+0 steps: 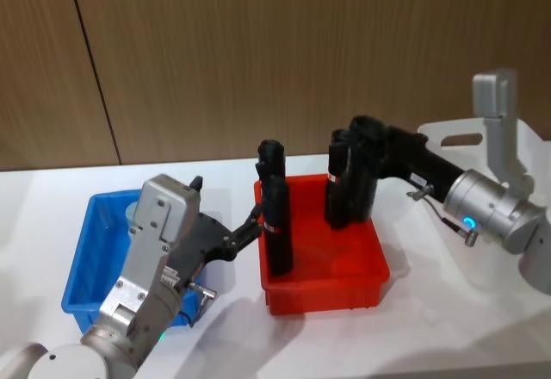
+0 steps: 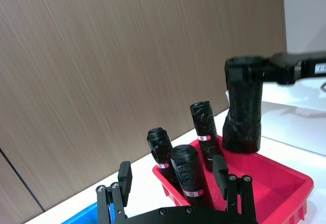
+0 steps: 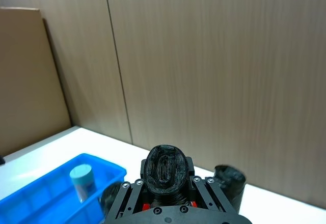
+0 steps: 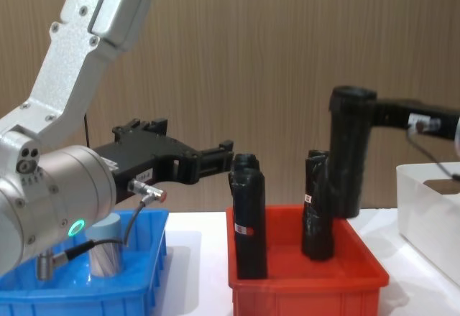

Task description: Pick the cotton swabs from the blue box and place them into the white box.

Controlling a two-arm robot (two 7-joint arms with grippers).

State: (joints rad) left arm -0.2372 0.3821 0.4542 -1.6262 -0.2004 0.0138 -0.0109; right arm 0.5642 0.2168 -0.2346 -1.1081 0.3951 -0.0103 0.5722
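presently the right gripper [image 1: 362,138] clasps a black roll [image 4: 350,154] over the red bin [image 1: 327,288]; left gripper [image 1: 250,224] spread, swab [image 4: 105,255] in the blue box [image 1: 82,258] awaits picking.

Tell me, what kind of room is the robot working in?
Probably a test or lab room. There is a plain white table, a wood-panel wall, and sorting bins: a blue box, a red bin and a white box.

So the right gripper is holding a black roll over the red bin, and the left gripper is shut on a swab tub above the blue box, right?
Not quite. The right gripper does hold a black roll over the red bin, but the left gripper is open and empty, as the left wrist view shows. The swab tub stands in the blue box.
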